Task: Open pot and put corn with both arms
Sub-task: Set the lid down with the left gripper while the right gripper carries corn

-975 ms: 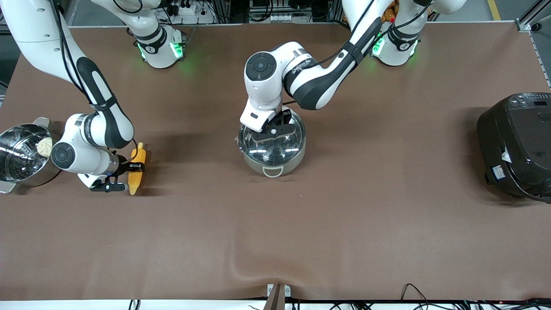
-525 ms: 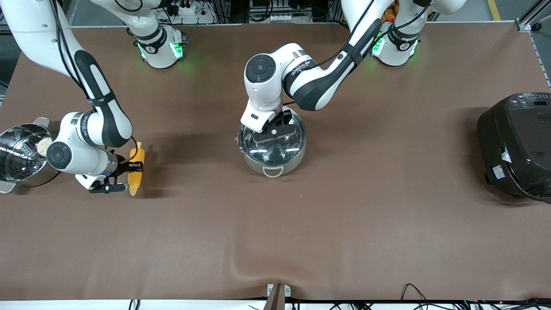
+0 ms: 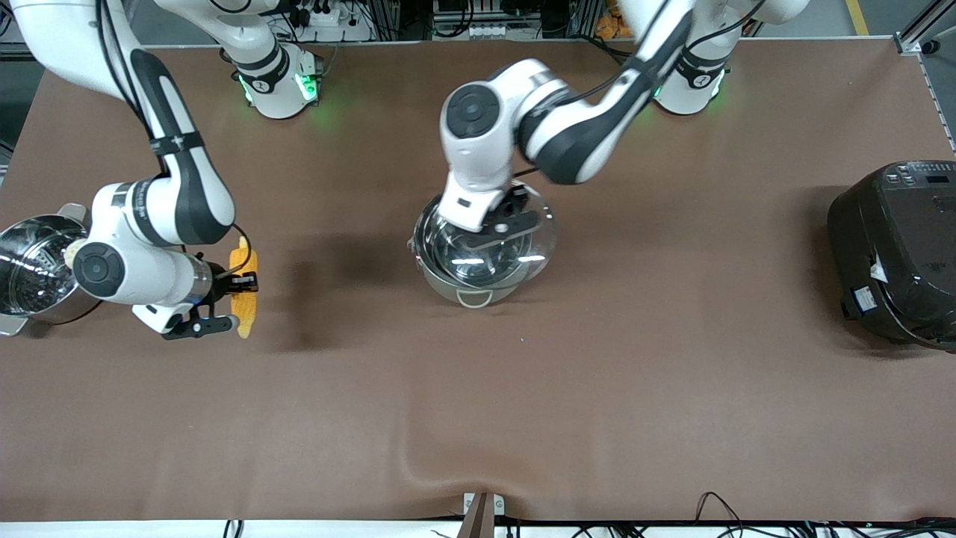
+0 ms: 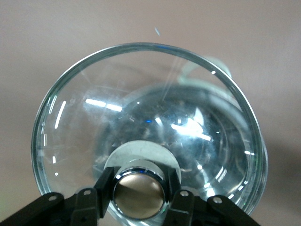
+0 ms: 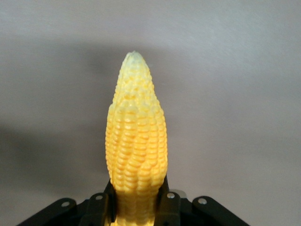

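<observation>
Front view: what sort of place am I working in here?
Most likely a robot lab bench set up as a mock kitchen. A brown cloth covers the table, cookware stands on it: a steel pot, a steamer pot and a black cooker. Cables and power strips line the edge.

The left arm (image 3: 590,127) reaches from its base toward the middle of the desk, wrist bent down, its pincer (image 3: 510,221) clamped on the lid knob (image 4: 139,195) over the pot (image 3: 470,280). The right arm (image 3: 175,172) bends down near its own end of the desk, forearm level, its pincer (image 3: 224,302) closed around the corn (image 3: 245,293), held above the desk.
</observation>
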Robot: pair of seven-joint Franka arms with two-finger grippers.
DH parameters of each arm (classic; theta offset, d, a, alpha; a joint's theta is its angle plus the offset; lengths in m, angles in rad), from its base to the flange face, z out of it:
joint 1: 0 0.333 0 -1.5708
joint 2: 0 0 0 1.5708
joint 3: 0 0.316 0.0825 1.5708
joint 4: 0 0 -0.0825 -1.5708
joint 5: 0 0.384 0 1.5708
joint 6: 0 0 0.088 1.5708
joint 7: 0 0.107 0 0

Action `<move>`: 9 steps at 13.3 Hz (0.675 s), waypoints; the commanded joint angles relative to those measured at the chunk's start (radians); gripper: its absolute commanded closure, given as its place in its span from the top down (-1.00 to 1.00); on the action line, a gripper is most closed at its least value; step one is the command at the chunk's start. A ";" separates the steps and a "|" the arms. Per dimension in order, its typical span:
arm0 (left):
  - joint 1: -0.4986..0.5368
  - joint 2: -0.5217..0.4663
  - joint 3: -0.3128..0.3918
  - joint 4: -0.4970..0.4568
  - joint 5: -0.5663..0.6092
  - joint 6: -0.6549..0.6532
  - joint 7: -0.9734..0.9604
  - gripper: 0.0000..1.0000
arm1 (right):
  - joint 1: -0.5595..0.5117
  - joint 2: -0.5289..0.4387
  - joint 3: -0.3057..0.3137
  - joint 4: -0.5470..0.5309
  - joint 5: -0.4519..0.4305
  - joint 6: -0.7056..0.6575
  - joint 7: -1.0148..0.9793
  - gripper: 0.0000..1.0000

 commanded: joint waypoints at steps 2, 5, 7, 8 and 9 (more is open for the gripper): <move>0.150 -0.250 -0.014 -0.172 0.010 -0.028 0.121 -1.00 | 0.083 -0.061 0.001 -0.004 0.032 -0.020 0.022 -0.95; 0.323 -0.360 -0.014 -0.315 -0.032 -0.017 0.358 -1.00 | 0.177 -0.082 0.000 0.017 0.082 -0.020 0.020 -0.95; 0.443 -0.416 -0.014 -0.425 -0.039 0.027 0.472 -1.00 | 0.270 -0.072 -0.003 0.063 0.077 -0.014 0.027 -0.96; 0.503 -0.446 -0.014 -0.500 -0.053 0.088 0.539 -1.00 | 0.313 -0.067 -0.003 0.088 0.074 -0.016 0.028 -0.96; 0.569 -0.474 -0.014 -0.580 -0.069 0.161 0.616 -1.00 | 0.350 -0.052 -0.003 0.117 0.068 -0.016 0.033 -0.96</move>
